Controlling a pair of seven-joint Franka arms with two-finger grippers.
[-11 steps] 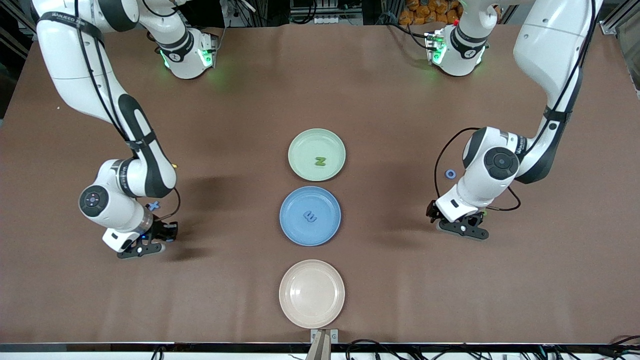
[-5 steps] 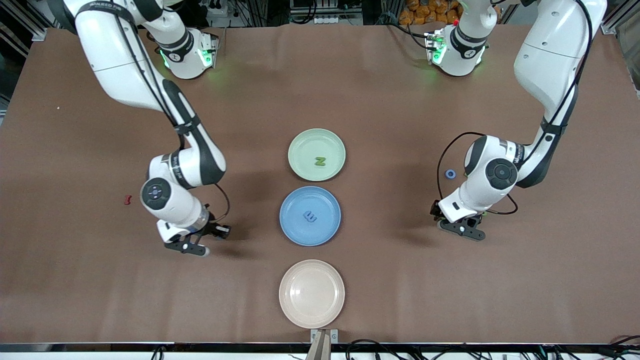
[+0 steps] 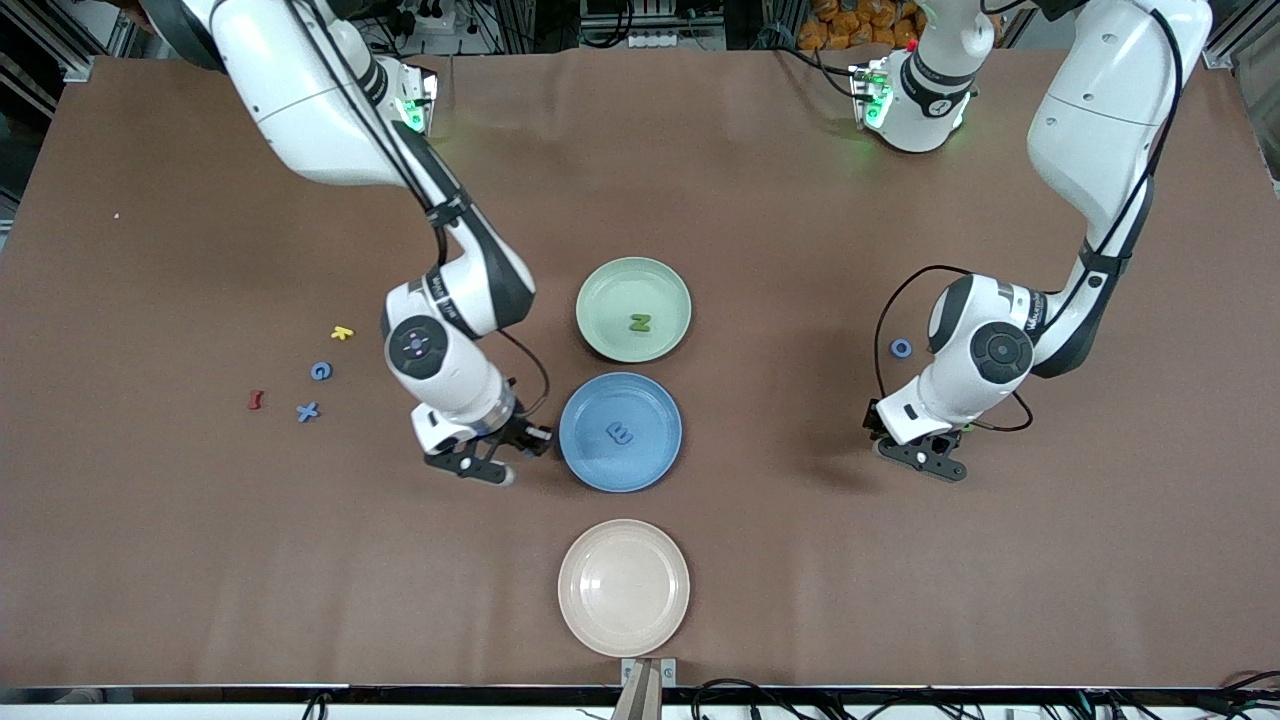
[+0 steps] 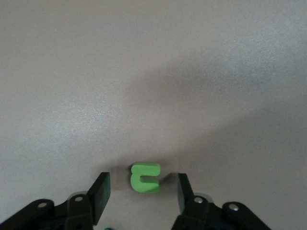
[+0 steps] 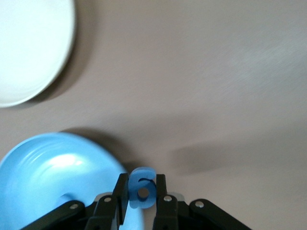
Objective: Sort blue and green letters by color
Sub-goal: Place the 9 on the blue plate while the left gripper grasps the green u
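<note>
Right end effector [image 3: 497,462] hangs at the rim of the blue plate [image 3: 620,470] on the right arm's side, pinched narrow on a small blue letter [image 5: 142,188].

Left end effector [image 3: 925,455] sits low over the bench [image 3: 800,560] toward the left arm's end. Its jaws stand partly apart, straddling a green letter [image 4: 145,177] that lies flat, no contact visible.

Blue E [image 3: 620,433] lies in the blue plate. Green N [image 3: 640,322] lies in the green plate [image 3: 634,280]. Blue G [image 3: 320,371] and blue x [image 3: 308,411] lie loose toward the right arm's end.
</note>
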